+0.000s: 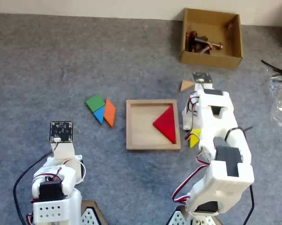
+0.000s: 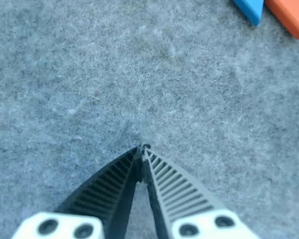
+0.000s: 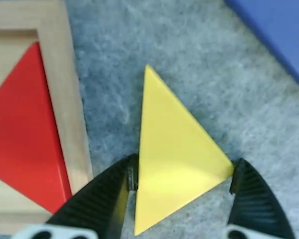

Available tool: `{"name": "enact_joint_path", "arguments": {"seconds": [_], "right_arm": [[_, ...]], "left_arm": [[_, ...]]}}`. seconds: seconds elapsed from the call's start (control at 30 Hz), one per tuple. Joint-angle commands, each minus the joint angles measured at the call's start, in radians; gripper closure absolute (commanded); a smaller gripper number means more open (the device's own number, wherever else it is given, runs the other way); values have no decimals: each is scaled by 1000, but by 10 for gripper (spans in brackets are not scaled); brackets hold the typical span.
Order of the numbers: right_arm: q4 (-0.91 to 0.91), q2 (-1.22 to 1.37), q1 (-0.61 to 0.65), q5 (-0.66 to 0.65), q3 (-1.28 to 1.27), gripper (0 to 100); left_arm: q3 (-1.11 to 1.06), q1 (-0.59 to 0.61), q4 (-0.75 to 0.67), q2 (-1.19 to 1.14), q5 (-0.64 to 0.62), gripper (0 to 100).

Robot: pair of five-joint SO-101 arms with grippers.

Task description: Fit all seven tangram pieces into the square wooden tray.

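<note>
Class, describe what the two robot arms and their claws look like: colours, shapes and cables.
The left arm and right arm are white blocky shells with black motors and looping red and black cables. The left claw and right claw have tapering black fingers, ribbed on both, on white mounts.

yellow triangle (image 3: 174, 164) just off tray (image 3: 72, 99) wall; carpet (image 3: 204, 64) opp. side free.

triangle (image 1: 167, 123) in tray (image 1: 152, 146), three pieces (image 1: 101, 108) left

Left gripper (image 2: 142, 149): jaws drawn together, ribbed fingertips meeting at a point (no gap between them). Right gripper (image 3: 184, 172): jaws spread wide apart, aimed steeply downward.
</note>
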State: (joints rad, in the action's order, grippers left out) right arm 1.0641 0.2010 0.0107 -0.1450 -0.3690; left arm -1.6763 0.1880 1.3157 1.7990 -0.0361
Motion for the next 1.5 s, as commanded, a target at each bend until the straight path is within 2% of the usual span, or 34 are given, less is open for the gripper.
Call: {"name": "enact_joint_path", "arguments": {"seconds": [0.0,0.27,0.67,1.47], "right_arm": [[-7,-27,2,5,2,728],[-12,-31,2,3,4,666],[-70,-31,7,-32,-2,666],[-18,-28,51,11,2,666]], "left_arm": [[-21,8,8,-7,-2,995],[-21,8,8,-7,-2,995],[-21,8,8,-7,-2,995],[-21,8,8,-7,-2,995]]}}
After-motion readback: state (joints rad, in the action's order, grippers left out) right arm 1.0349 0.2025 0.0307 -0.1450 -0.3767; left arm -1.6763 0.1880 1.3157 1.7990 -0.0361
